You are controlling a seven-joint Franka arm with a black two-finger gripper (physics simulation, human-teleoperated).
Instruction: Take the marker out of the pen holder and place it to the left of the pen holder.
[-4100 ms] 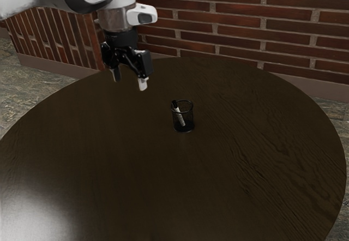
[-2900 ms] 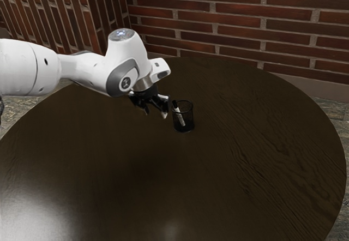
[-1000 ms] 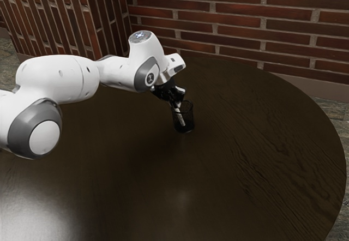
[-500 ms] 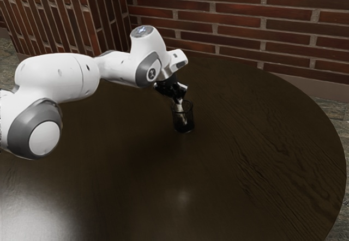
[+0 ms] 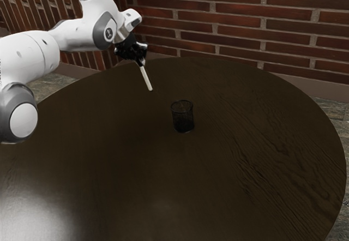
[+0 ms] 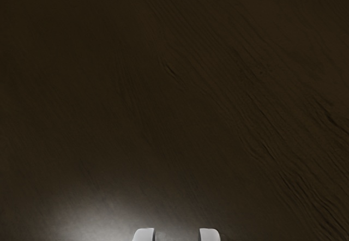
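In the exterior view my gripper (image 5: 142, 62) is above the table, up and to the exterior view's left of the pen holder, shut on the marker (image 5: 146, 79). The marker's pale body slants down below the fingers, its lower end above the tabletop; its dark end is hidden at the fingers. The black mesh pen holder (image 5: 183, 118) stands upright, apart from the marker, with no marker in it. In the wrist view the tips of my gripper (image 6: 177, 235) are at the lower edge, a gap between them.
The round dark wooden table (image 5: 120, 159) extends below the hand and around the pen holder. A brick wall (image 5: 240, 23) rises behind the table's far edge. A bright reflection lies on the wood at the exterior view's lower left.
The marker has come out of the pen holder in my gripper. My hand has moved up and toward the exterior view's left with it, while the pen holder has stayed in place.
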